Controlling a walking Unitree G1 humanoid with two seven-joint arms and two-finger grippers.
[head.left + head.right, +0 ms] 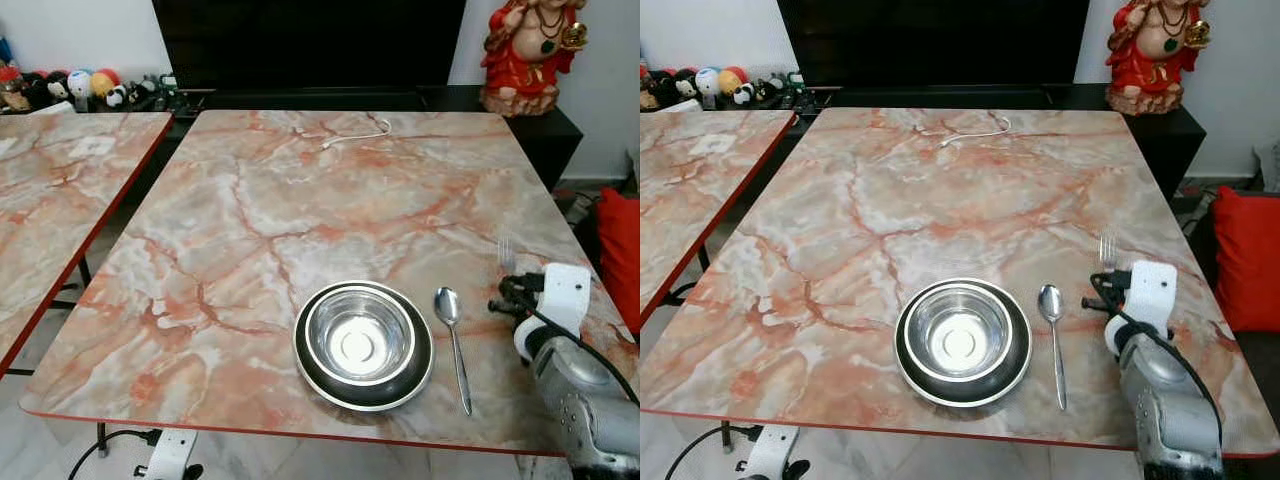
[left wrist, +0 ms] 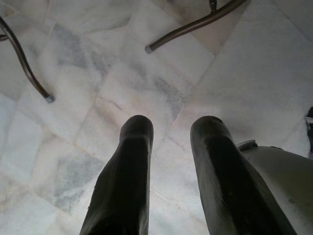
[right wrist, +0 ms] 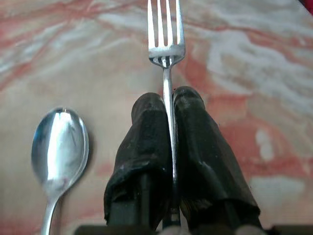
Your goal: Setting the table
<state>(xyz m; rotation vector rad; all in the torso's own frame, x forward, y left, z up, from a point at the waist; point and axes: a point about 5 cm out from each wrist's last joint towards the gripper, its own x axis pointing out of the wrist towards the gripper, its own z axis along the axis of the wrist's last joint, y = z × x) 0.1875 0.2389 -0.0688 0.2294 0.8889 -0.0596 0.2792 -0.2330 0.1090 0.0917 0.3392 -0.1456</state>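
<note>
Fork (image 3: 166, 46) sits pinched by its handle between the two black fingers of the right tool (image 3: 168, 105), tines pointing toward the worktop's far edge, held low over the marbled worktop (image 1: 250, 210) near its right edge. Just beside it lies a spoon (image 1: 452, 340), and next to that a steel bowl (image 1: 360, 335) on a dark plate (image 1: 415, 385) — all near the front edge. Left tool (image 2: 171, 127) hangs over the tiled floor (image 2: 98, 73) — fingers apart, gripping nothing.

The table top (image 1: 300, 220) is pink-orange marble veined white and grey, edged red. A shiny steel bowl (image 1: 360, 338) sits in a black round plate (image 1: 420, 375). The silver spoon (image 1: 452, 335) and silver fork (image 3: 166, 44) gleam; black fingers (image 3: 146, 147) pinch the fork.
</note>
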